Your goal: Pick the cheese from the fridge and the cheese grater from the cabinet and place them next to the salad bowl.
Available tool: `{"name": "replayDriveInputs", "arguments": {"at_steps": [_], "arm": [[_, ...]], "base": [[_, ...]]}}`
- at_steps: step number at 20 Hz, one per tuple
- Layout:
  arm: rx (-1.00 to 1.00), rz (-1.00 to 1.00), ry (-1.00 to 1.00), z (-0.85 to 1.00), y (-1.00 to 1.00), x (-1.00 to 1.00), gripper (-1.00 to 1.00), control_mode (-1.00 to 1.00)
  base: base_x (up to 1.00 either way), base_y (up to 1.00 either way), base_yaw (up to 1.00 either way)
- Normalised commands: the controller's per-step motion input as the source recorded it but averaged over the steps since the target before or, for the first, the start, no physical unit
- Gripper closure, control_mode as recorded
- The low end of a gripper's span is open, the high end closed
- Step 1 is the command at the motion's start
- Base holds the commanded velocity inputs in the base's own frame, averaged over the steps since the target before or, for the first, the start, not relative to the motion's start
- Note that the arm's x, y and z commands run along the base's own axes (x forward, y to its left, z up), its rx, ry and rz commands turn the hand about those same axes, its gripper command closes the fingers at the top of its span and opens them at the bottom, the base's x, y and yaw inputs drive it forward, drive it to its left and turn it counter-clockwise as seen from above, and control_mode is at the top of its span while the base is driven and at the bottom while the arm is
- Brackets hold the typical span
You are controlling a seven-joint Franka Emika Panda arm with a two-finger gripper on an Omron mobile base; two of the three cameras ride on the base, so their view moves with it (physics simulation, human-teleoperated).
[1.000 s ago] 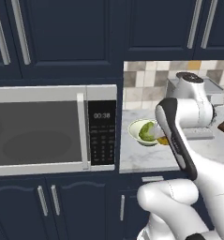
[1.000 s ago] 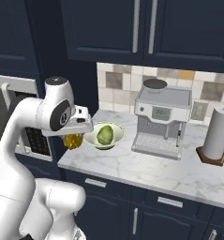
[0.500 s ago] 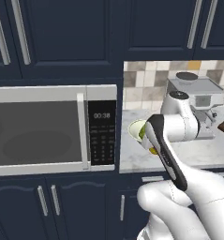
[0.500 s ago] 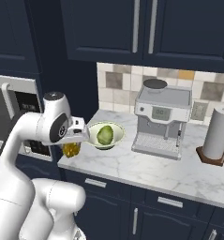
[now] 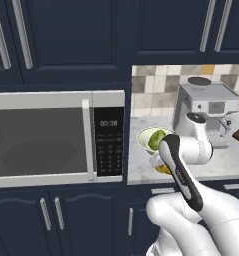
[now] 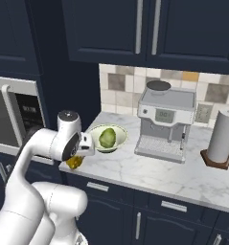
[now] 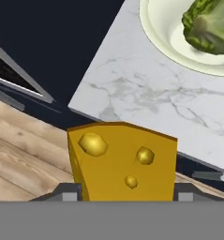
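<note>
Gripper closed partway on the cheese — the yellow-orange wedge with holes clamped between the two fingers, its broad face rising just ahead of the tips in the hand view. Seen in the right base view as a small orange lump under the hand, at the near left corner of the marble counter; in the left base view a sliver of yellow beside the forearm. Beyond the fingers, past the wedge, bare marble, then the salad bowl off to the far right, pale whitish-green, with the lettuce head inside. Bowl near the wedge but apart from it, a strip of counter between. Directly under and just behind the fingertips, the counter's front edge, with dark cabinet fronts and wood floor below — wedge hanging about over that edge, whether touching the marble cannot be told. To the fingers' left side in the base views, the microwave with its keypad panel, close to the counter's end. Farther along the counter beyond the bowl, a grey coffee machine, and past that a paper towel roll on a dark stand, well apart from the hand. Navy upper cabinets overhead, tiled backsplash behind. Nothing between wedge and bowl apart from open marble.
</note>
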Motion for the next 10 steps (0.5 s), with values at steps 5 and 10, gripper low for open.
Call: {"name": "replayDriveInputs", "arguments": {"at_steps": [5,10], "arm": [[0.00,-0.09,0.00,-0.47,0.00,0.33,1.00,-1.00],[-0.01,-0.11,0.00,-0.42,0.03,0.35,1.00,-1.00]], "base": [[0.00,0.00,0.00],[0.00,0.00,0.00]]}}
